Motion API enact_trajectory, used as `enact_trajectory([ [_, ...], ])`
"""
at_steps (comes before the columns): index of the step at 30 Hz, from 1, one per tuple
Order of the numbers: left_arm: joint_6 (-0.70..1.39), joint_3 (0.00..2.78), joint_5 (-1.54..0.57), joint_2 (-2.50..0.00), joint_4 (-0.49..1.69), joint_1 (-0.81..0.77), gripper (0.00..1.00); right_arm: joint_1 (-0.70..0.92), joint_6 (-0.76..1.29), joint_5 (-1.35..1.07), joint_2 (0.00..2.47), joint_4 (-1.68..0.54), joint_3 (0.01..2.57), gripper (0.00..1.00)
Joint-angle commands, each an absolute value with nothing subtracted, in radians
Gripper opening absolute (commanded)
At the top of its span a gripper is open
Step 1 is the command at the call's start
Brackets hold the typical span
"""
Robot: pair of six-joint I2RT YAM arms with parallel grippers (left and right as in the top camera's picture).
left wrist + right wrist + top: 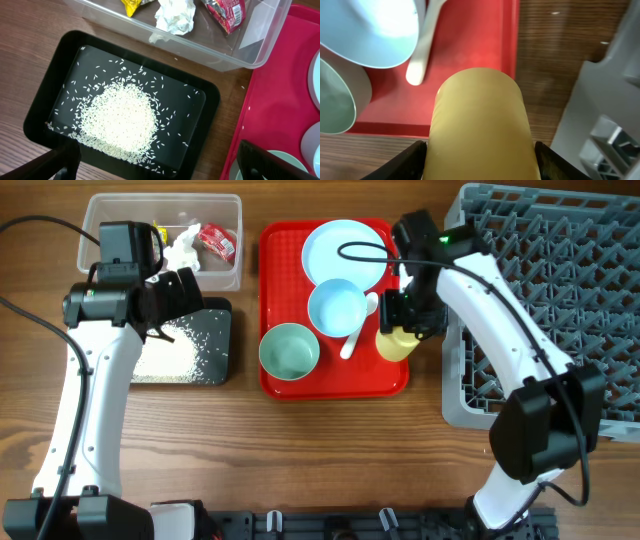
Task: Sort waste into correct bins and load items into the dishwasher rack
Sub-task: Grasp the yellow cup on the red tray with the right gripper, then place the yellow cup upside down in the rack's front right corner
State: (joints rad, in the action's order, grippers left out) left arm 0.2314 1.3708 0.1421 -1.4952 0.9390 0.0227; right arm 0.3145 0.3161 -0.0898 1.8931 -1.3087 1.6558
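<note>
My right gripper [402, 328] is shut on the small yellow cup [396, 343], holding it over the right edge of the red tray [335, 380]; the cup fills the lower middle of the right wrist view [480, 125]. The pale blue plate [345, 250], pale blue bowl [337, 308], mint green bowl [289, 350] and white spoon [357, 330] lie on the red tray. My left gripper [183, 292] is open and empty above the black tray [218, 370], which holds rice [120, 117]. The clear tub [225, 275] holds a yellow wrapper [131, 5], white napkin [175, 15] and red wrapper [227, 12]. The whitish cup is out of view.
The grey dishwasher rack [560, 290] stands at the right, close beside the red tray. A few rice grains lie on the wood and the red tray [280, 100] near the black tray [45, 110].
</note>
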Motion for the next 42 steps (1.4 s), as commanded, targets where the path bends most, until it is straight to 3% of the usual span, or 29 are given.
enact_trajectory([
  [1, 0.248, 1.378, 0.155, -1.488, 0.937, 0.029, 1.0, 0.246, 0.287, -0.113, 1.749, -1.329, 1.67, 0.39],
  [5, 0.247, 1.378, 0.155, -1.488, 0.937, 0.029, 1.0, 0.097, 0.244, -0.112, 1.555, -1.394, 1.67, 0.39],
  [7, 0.248, 1.378, 0.155, -1.488, 0.937, 0.029, 1.0, -0.069, 0.208, -0.104, 1.494, -1.439, 1.67, 0.39],
  [13, 0.248, 1.378, 0.155, -1.488, 0.937, 0.029, 1.0, -0.598, 0.159, -0.105, 1.565, -1.438, 1.67, 0.35],
  [17, 0.247, 1.378, 0.155, -1.488, 0.937, 0.029, 1.0, -0.796, 0.203, -0.124, 1.605, -1.36, 1.669, 0.34],
  [28, 0.248, 1.378, 0.155, -1.488, 0.937, 0.029, 1.0, -0.93, 0.276, 0.028, 1.89, -1.308, 1.667, 0.34],
  [42, 0.247, 1.378, 0.155, -1.488, 0.937, 0.029, 1.0, -0.931, 0.265, -0.041, 1.904, -1.24, 1.728, 0.31],
])
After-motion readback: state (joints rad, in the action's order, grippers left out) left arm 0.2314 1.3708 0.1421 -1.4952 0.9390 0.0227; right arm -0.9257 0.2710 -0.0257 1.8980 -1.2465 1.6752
